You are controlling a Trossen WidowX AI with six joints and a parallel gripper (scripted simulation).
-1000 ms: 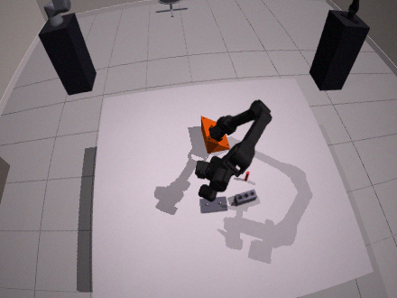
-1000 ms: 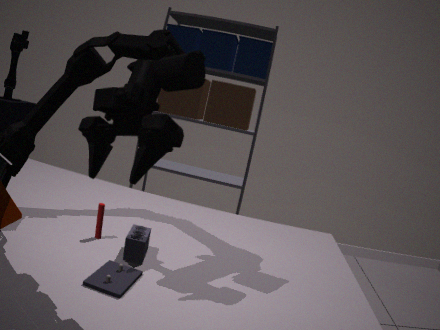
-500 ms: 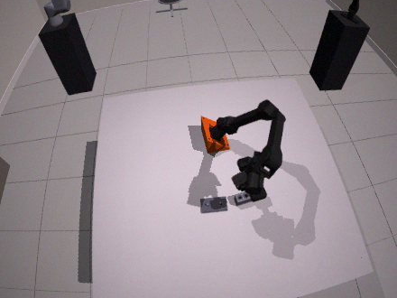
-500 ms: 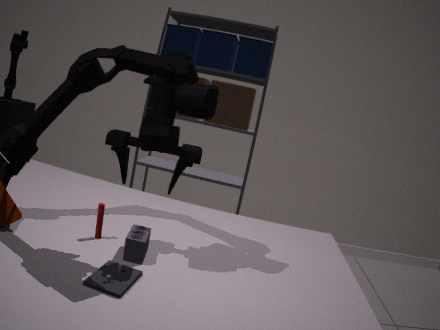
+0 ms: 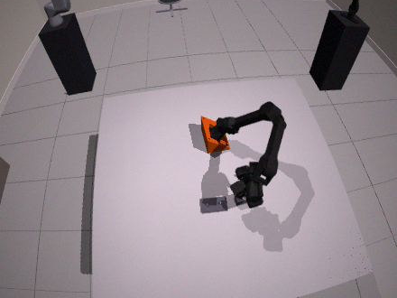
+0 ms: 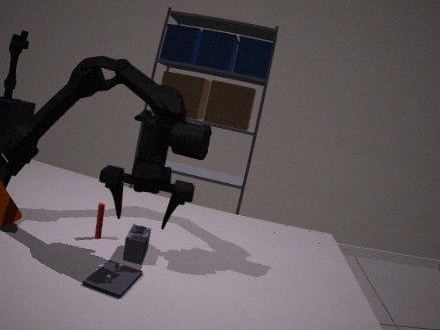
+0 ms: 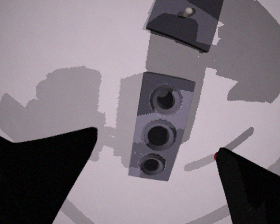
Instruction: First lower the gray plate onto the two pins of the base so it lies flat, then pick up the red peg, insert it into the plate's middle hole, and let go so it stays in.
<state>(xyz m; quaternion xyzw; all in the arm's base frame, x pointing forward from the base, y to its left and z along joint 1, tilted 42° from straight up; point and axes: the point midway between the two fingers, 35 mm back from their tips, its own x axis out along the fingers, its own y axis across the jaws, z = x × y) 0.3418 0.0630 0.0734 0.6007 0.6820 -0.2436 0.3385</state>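
Note:
The gray plate (image 6: 136, 250) (image 7: 163, 117), a block with three holes in its top, stands on the table beside the base, not on it. The flat dark base (image 5: 213, 209) (image 6: 120, 281) (image 7: 207, 31) lies on the table; its two pins are bare, one pin (image 6: 108, 278) nearer the front and the other pin (image 6: 120, 266) nearer the plate. The red peg (image 6: 99, 222) stands upright on the table; only a sliver shows past a fingertip in the wrist view, and the arm hides it in the top view. My gripper (image 6: 141, 223) (image 7: 160, 145) is open and empty, pointing down above the plate.
The orange mount (image 5: 207, 138) (image 6: 6, 211) stands at the arm's foot. The arm (image 5: 276, 140) (image 6: 60, 100) arches over the table. Black pedestals (image 5: 68, 59) (image 5: 337, 52) and a shelf rack with blue and brown boxes stand away from the table.

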